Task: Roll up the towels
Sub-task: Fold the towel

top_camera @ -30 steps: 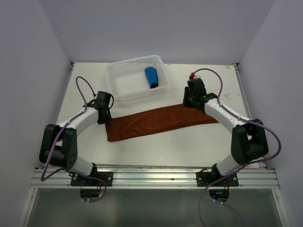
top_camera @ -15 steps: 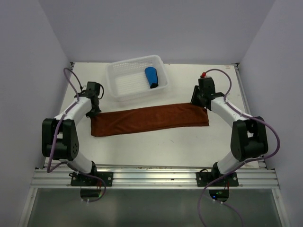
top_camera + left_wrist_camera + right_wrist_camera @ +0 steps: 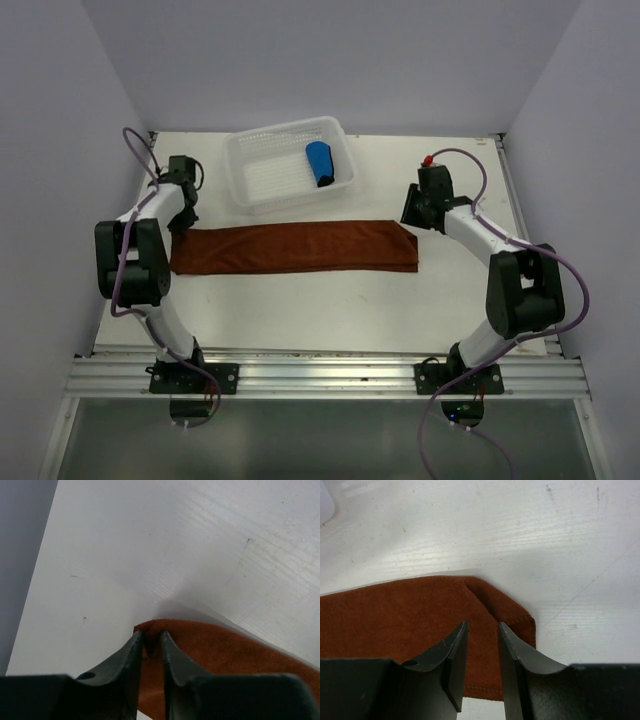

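Observation:
The rust-brown towel point(image 3: 300, 247) lies stretched out as a long flat strip across the table. My left gripper point(image 3: 180, 218) is at its far left corner. In the left wrist view the jaws point(image 3: 148, 636) stand narrow on a raised ridge of that towel point(image 3: 215, 650), and the corner is lifted slightly, with a shadow behind it. My right gripper point(image 3: 412, 218) hovers over the right end. Its jaws point(image 3: 482, 626) are apart above the flat cloth point(image 3: 395, 615), which has a folded corner, and nothing is pinched. The blue towel point(image 3: 320, 163) sits rolled inside the basket.
The white mesh basket point(image 3: 240, 150) stands at the back centre, just beyond the brown towel. Grey walls close in on the left, right and back. Bare table point(image 3: 300, 310) lies between the towel and the front rail.
The left gripper dragged the brown towel's left end leftward and farther back, so the slanted strip now lies straight. Its right end slid left. The right gripper moved slightly right.

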Robot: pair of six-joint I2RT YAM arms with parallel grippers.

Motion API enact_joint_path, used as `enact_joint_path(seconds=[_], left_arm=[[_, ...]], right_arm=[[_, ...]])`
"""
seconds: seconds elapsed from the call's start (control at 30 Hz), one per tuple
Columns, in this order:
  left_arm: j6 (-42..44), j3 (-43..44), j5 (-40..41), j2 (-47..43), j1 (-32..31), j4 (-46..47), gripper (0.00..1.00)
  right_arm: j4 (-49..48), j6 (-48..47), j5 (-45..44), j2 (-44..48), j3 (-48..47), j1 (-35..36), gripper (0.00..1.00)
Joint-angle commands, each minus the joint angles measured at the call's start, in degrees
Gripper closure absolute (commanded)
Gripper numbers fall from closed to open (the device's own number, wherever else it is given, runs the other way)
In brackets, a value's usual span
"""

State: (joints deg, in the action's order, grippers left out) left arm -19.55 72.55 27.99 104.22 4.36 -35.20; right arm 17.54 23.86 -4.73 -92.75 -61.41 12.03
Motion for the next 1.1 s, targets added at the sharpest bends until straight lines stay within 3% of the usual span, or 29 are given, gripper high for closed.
enact_joint_path(seconds=[0.0, 0.33, 0.53, 0.7, 0.87, 1.07], left_arm=[[0.66, 2.24, 0.93, -0.69, 0.12, 1.71, 0.72], [-0.66, 2.24, -1.79, -5.78, 2.85, 1.01, 0.57], [-2.51, -2.67, -15.03, -17.72, 2.76, 6.78, 0.39], [-2.95, -13.66, -26.3, -29.33, 1.36, 15.24, 0.34], [1.09, -16.83, -26.75, -32.32, -7.42, 15.34, 0.28], [-2.24, -23.77, -30.89, -35.23, -20.08, 21.83, 0.28]], right_arm=[[-0.58, -0.83, 1.04, 0.11, -0.64, -0.17, 0.66], [2.85, -0.74, 1.31, 3.54, -1.79, -0.17, 0.66], [7.33, -0.04, -1.59, 6.96, 0.93, -0.34, 0.66], [9.35, 0.05, -1.42, 9.25, 5.49, -1.04, 0.65], [7.0, 1.71, 1.99, 9.52, 7.88, -3.5, 0.66], [4.07, 7.25, 9.74, 4.34, 5.6, -7.99, 0.72]])
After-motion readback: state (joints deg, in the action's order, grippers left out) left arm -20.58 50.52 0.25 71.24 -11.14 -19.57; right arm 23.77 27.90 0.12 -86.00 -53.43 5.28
